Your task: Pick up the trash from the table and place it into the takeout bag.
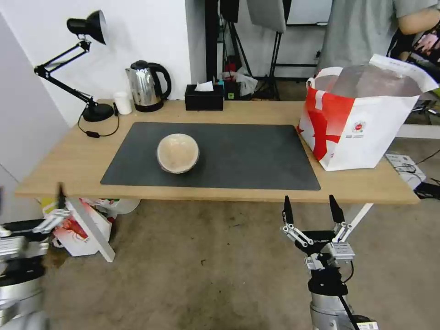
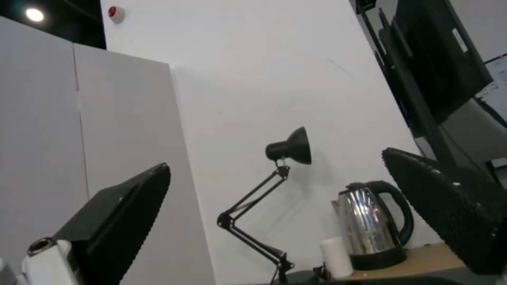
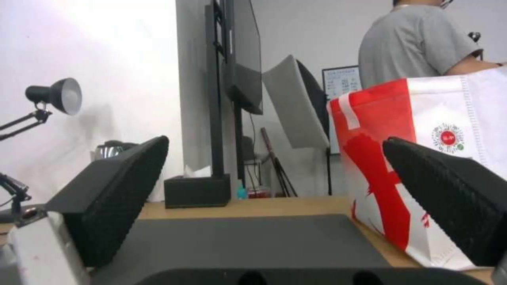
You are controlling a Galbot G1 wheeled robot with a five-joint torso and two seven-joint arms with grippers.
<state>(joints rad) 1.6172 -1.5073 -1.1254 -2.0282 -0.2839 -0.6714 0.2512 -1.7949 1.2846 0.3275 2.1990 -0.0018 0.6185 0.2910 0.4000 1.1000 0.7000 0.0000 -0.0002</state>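
The right hand (image 1: 311, 210) carried the brand word "GALBOT" in pale letters on its black body. The takeout bag (image 1: 362, 130) bore a small round red logo with tiny print beneath, too small to read. A framed sheet (image 3: 342, 81) of text on the far wall was likewise unreadable.

My table (image 1: 68, 160) carries a dark mat (image 1: 238, 156); the beige lidded bowl (image 1: 178, 153) sits on it, the takeout bag (image 1: 362, 119) just right of it, and the kettle (image 1: 145, 86), tissue box (image 1: 204, 97) and lamp (image 1: 87, 64) behind it.
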